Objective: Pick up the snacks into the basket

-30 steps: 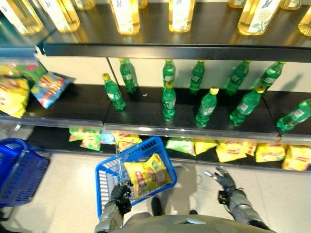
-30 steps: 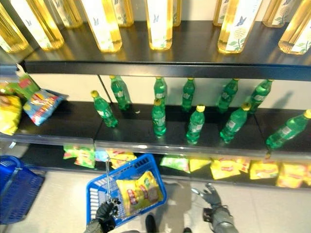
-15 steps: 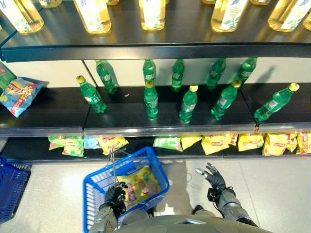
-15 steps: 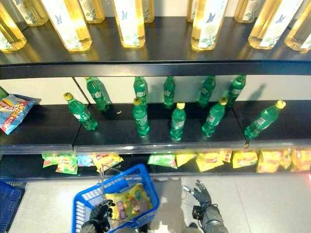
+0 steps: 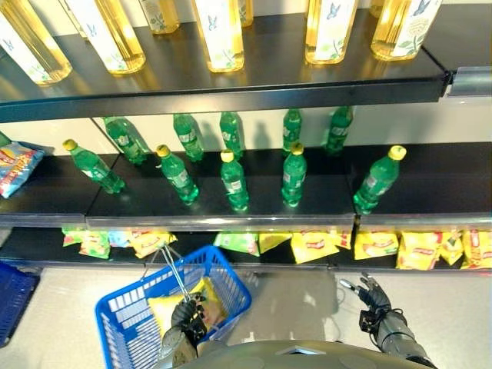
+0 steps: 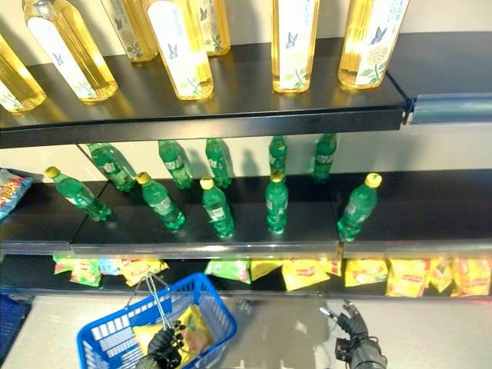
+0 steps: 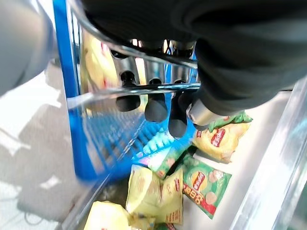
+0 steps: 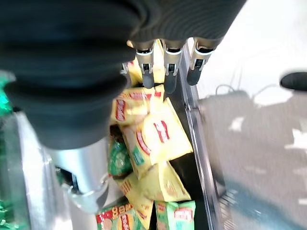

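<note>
Ten green plastic bottles (image 5: 234, 178) stand on the middle black shelf (image 5: 231, 211), five of them with yellow caps in the front row and five behind. On the top shelf (image 5: 231, 96), at least seven tall clear bottles of yellow liquid (image 5: 218, 34) show in the left eye view. One blue plastic basket with wire handles (image 5: 127, 315) hangs from the left hand, holding one yellow snack bag (image 5: 167, 306). A second blue basket (image 5: 11, 296) shows at the left edge. The snack bags on the bottom shelf (image 5: 311, 246) overlap too much to count.
</note>
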`<state>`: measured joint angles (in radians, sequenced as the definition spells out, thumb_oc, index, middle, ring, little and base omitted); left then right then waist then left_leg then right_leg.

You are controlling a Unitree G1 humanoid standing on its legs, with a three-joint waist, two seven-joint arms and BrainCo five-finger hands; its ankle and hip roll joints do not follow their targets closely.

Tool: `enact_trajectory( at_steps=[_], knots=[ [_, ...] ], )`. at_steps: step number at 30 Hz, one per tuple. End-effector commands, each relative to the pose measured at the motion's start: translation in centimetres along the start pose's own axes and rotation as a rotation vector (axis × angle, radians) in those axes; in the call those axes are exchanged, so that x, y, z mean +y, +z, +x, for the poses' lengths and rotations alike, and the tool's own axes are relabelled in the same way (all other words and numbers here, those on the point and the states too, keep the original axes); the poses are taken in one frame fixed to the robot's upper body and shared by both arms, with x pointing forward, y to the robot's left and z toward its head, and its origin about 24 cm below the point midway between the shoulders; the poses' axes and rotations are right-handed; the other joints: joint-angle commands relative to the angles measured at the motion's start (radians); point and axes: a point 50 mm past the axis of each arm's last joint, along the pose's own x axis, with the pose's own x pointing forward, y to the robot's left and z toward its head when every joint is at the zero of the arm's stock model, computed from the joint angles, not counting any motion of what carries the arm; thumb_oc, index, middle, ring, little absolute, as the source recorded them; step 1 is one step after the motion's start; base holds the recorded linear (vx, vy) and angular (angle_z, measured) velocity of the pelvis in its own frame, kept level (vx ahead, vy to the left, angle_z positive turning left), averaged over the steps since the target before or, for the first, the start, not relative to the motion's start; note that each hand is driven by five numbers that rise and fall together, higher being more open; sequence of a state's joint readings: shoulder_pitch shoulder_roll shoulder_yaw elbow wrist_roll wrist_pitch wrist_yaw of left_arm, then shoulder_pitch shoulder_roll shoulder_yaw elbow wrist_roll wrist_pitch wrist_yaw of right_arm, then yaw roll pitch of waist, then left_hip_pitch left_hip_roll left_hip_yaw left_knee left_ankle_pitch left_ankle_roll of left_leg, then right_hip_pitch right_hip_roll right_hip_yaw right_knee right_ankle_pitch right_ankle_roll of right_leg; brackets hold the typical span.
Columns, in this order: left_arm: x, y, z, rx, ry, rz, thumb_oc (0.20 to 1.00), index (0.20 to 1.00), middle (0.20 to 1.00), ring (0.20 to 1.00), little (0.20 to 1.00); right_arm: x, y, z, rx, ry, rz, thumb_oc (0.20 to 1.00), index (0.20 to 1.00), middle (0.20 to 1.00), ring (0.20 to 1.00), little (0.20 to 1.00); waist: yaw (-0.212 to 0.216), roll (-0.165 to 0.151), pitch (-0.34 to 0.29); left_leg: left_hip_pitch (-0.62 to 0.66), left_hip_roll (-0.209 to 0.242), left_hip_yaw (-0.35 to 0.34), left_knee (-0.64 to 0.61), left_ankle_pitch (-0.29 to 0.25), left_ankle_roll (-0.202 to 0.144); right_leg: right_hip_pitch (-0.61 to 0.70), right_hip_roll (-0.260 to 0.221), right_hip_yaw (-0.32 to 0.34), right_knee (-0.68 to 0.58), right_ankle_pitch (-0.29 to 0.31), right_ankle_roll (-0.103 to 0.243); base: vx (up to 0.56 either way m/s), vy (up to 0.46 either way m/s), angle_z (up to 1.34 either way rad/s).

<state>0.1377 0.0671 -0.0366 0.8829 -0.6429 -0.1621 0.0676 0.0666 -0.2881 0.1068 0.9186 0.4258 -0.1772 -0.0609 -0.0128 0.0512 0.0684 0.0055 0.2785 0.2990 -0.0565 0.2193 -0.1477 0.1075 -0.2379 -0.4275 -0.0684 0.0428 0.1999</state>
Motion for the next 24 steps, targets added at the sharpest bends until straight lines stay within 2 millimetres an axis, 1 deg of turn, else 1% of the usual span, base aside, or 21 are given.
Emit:
enact_trajectory(
  at_steps=[1, 2, 4, 5, 6, 7, 8, 9, 10, 11, 12, 13, 15, 16, 18, 19, 20, 21, 22, 23, 24],
  knots=[
    [-0.2, 5.2, 1.0, -0.197, -0.05, 0.016, 0.2, 0.2, 0.2, 0.2, 0.2, 2.8, 2.1, 0.8, -0.087, 0.064, 0.089, 1.0, 1.0, 1.0, 1.0, 1.0, 0.017, -0.01, 0.028, 0.045, 0.011, -0.028, 0.037, -0.04, -0.046, -0.076, -0.016, -0.008, 0.054, 0.047, -0.037, 0.05, -0.197, -0.01],
    [-0.2, 5.2, 1.0, -0.197, -0.05, 0.016, 0.2, 0.2, 0.2, 0.2, 0.2, 2.8, 2.1, 0.8, -0.087, 0.064, 0.089, 1.0, 1.0, 1.0, 1.0, 1.0, 0.016, -0.008, 0.029, 0.045, 0.013, -0.029, 0.037, -0.039, -0.048, -0.074, -0.014, -0.009, 0.054, 0.046, -0.038, 0.06, -0.246, 0.01],
    [-0.1, 5.0, 0.9, -0.187, -0.052, 0.023, 0.2, 0.2, 0.2, 0.2, 0.2, 2.5, 1.6, 0.7, -0.069, 0.067, 0.061, 1.0, 1.0, 1.0, 1.0, 1.0, 0.014, 0.002, 0.032, 0.037, 0.056, -0.013, 0.07, 0.041, -0.075, -0.052, 0.033, -0.023, 0.041, 0.019, -0.067, 0.04, -0.203, 0.02],
    [-0.1, 5.0, 0.9, -0.187, -0.052, 0.023, 0.2, 0.2, 0.2, 0.2, 0.2, 2.5, 1.6, 0.7, -0.069, 0.067, 0.06, 1.0, 1.0, 1.0, 1.0, 1.0, 0.013, 0.003, 0.032, 0.036, 0.057, -0.015, 0.07, 0.042, -0.077, -0.051, 0.035, -0.024, 0.04, 0.019, -0.068, 0.02, -0.174, 0.05],
    [0.0, 4.8, 1.0, -0.178, -0.047, 0.029, 0.2, 0.2, 0.2, 0.2, 0.2, 2.4, 1.5, 0.7, -0.063, 0.058, 0.055, 1.0, 1.0, 1.0, 1.0, 1.0, 0.006, 0.006, 0.04, 0.032, 0.089, 0.018, 0.093, 0.09, -0.087, -0.034, 0.064, -0.029, 0.029, 0.005, -0.086, 0.08, -0.292, 0.14],
    [0.2, 4.7, 1.0, -0.168, -0.036, 0.033, 0.2, 0.2, 0.2, 0.2, 0.2, 2.4, 1.1, 0.6, -0.054, 0.052, 0.06, 1.0, 1.0, 1.0, 1.0, 1.0, -0.01, -0.003, 0.04, 0.026, 0.135, 0.105, 0.13, 0.14, -0.1, -0.008, 0.105, -0.021, 0.007, -0.029, -0.106, 0.09, -0.381, 0.19],
    [0.3, 4.5, 1.0, -0.161, -0.028, 0.039, 0.2, 0.2, 0.2, 0.2, 0.2, 2.6, 1.1, 0.6, -0.058, 0.056, 0.06, 1.0, 1.0, 1.0, 1.0, 1.0, -0.021, -0.009, 0.038, 0.028, 0.163, 0.175, 0.14, 0.163, -0.105, -0.001, 0.123, -0.026, -0.003, -0.038, -0.114, 0.08, -0.281, 0.24],
    [0.3, 4.6, 1.0, -0.161, -0.028, 0.039, 0.2, 0.2, 0.2, 0.2, 0.2, 2.7, 1.1, 0.6, -0.058, 0.057, 0.06, 1.0, 1.0, 1.0, 1.0, 1.0, -0.019, -0.009, 0.038, 0.029, 0.164, 0.177, 0.139, 0.164, -0.106, -0.001, 0.124, -0.024, -0.004, -0.037, -0.115, 0.02, -0.262, 0.48],
    [0.3, 4.6, 1.0, -0.16, -0.029, 0.049, 0.2, 0.2, 0.2, 0.2, 0.2, 3.1, 1.4, 0.5, -0.075, 0.074, 0.045, 1.0, 1.0, 1.0, 1.0, 1.0, -0.035, -0.017, 0.038, 0.028, 0.196, 0.285, 0.176, 0.163, -0.107, 0.001, 0.144, -0.031, -0.01, -0.052, -0.132, 0.01, -0.168, 0.46],
    [0.3, 4.6, 1.0, -0.16, -0.028, 0.049, 0.2, 0.2, 0.2, 0.2, 0.2, 3.1, 1.4, 0.5, -0.075, 0.074, 0.045, 1.0, 1.0, 1.0, 1.0, 1.0, -0.034, -0.017, 0.038, 0.028, 0.197, 0.287, 0.179, 0.161, -0.108, 0.0, 0.145, -0.028, -0.01, -0.052, -0.132, 0.02, -0.264, 0.37],
    [0.1, 4.6, 1.0, -0.166, -0.036, 0.058, 0.2, 0.2, 0.2, 0.2, 0.2, 3.5, 2.0, 0.4, -0.106, 0.103, 0.005, 1.0, 1.0, 1.0, 1.0, 1.0, -0.026, -0.023, 0.041, 0.001, 0.167, 0.307, 0.218, 0.107, -0.094, 0.001, 0.148, -0.026, -0.013, -0.061, -0.138, 0.01, -0.142, 0.01],
    [0.0, 4.7, 1.0, -0.169, -0.038, 0.065, 0.2, 0.2, 0.2, 0.2, 0.2, 3.5, 2.5, 0.4, -0.129, 0.115, -0.024, 1.0, 1.0, 1.0, 1.0, 1.0, -0.013, -0.03, 0.044, -0.027, 0.113, 0.271, 0.227, 0.049, -0.074, 0.001, 0.142, -0.021, -0.016, -0.063, -0.137, 0.01, -0.157, -0.09],
    [-0.4, 4.9, 1.1, -0.178, -0.053, 0.076, 0.2, 0.2, 0.2, 0.2, 0.2, 3.3, 2.7, 0.4, -0.134, 0.119, -0.041, 1.0, 1.0, 1.0, 1.0, 1.0, -0.002, -0.052, 0.042, -0.08, -0.022, 0.218, 0.201, -0.078, -0.003, 0.001, 0.12, -0.025, -0.016, -0.049, -0.129, 0.02, -0.016, -0.1],
    [-0.4, 4.9, 1.1, -0.178, -0.053, 0.077, 0.2, 0.2, 0.2, 0.2, 0.2, 3.4, 2.6, 0.4, -0.134, 0.119, -0.041, 1.0, 1.0, 1.0, 1.0, 1.0, -0.004, -0.054, 0.042, -0.079, -0.028, 0.219, 0.199, -0.083, 0.003, 0.001, 0.114, -0.027, -0.016, -0.048, -0.124, 0.05, 0.043, -0.04],
    [-0.8, 5.0, 1.1, -0.185, -0.07, 0.094, 0.2, 0.2, 0.2, 0.2, 0.2, 3.3, 2.5, 0.5, -0.124, 0.105, -0.028, 1.0, 1.0, 1.0, 1.0, 1.0, 0.013, -0.054, 0.04, -0.105, -0.153, 0.142, 0.12, -0.102, 0.036, 0.009, 0.128, -0.006, -0.014, -0.034, -0.108, 0.11, 0.056, -0.04],
    [-0.8, 5.0, 1.1, -0.185, -0.07, 0.094, 0.2, 0.2, 0.2, 0.2, 0.2, 3.3, 2.5, 0.5, -0.124, 0.105, -0.028, 1.0, 1.0, 1.0, 1.0, 1.0, 0.014, -0.055, 0.042, -0.102, -0.154, 0.142, 0.116, -0.101, 0.036, 0.011, 0.128, -0.006, -0.014, -0.034, -0.107, 0.15, 0.102, -0.19],
    [-0.9, 4.7, 1.1, -0.178, -0.067, 0.098, 0.2, 0.2, 0.2, 0.2, 0.2, 3.5, 2.2, 0.6, -0.106, 0.087, 0.005, 1.0, 1.0, 1.0, 1.0, 1.0, 0.016, -0.052, 0.032, -0.059, -0.183, 0.113, 0.045, -0.107, 0.058, 0.011, 0.131, 0.009, -0.012, -0.037, -0.096, 0.08, 0.072, -0.31],
    [-0.9, 4.7, 1.1, -0.178, -0.068, 0.099, 0.2, 0.2, 0.2, 0.2, 0.2, 3.5, 2.2, 0.6, -0.106, 0.086, 0.005, 1.0, 1.0, 1.0, 1.0, 1.0, 0.016, -0.052, 0.033, -0.056, -0.184, 0.113, 0.041, -0.106, 0.059, 0.012, 0.131, 0.008, -0.012, -0.037, -0.095, 0.07, 0.124, -0.53],
    [-1.0, 4.8, 1.1, -0.185, -0.073, 0.103, 0.2, 0.2, 0.2, 0.2, 0.2, 3.5, 2.2, 0.7, -0.1, 0.064, 0.046, 1.0, 1.0, 1.0, 1.0, 1.0, 0.011, -0.049, 0.024, -0.052, -0.181, 0.131, 0.001, -0.073, 0.07, 0.001, 0.127, -0.004, -0.007, -0.02, -0.096, 0.06, 0.053, -0.32],
    [-1.0, 4.8, 1.1, -0.184, -0.072, 0.103, 0.2, 0.2, 0.2, 0.2, 0.2, 3.4, 2.1, 0.7, -0.098, 0.064, 0.045, 1.0, 1.0, 1.0, 1.0, 1.0, 0.01, -0.05, 0.021, -0.041, -0.186, 0.118, -0.006, -0.085, 0.059, 0.01, 0.127, 0.006, -0.009, -0.032, -0.089, 0.03, 0.083, -0.09],
    [-1.1, 4.8, 1.0, -0.191, -0.08, 0.101, 0.2, 0.2, 0.2, 0.2, 0.2, 3.4, 2.1, 0.7, -0.095, 0.059, 0.054, 1.0, 1.0, 1.0, 1.0, 1.0, 0.014, -0.047, 0.017, -0.046, -0.195, 0.121, -0.011, -0.075, 0.077, -0.003, 0.124, 0.0, -0.005, -0.02, -0.091, 0.03, 0.03, 0.05]
  ],
)
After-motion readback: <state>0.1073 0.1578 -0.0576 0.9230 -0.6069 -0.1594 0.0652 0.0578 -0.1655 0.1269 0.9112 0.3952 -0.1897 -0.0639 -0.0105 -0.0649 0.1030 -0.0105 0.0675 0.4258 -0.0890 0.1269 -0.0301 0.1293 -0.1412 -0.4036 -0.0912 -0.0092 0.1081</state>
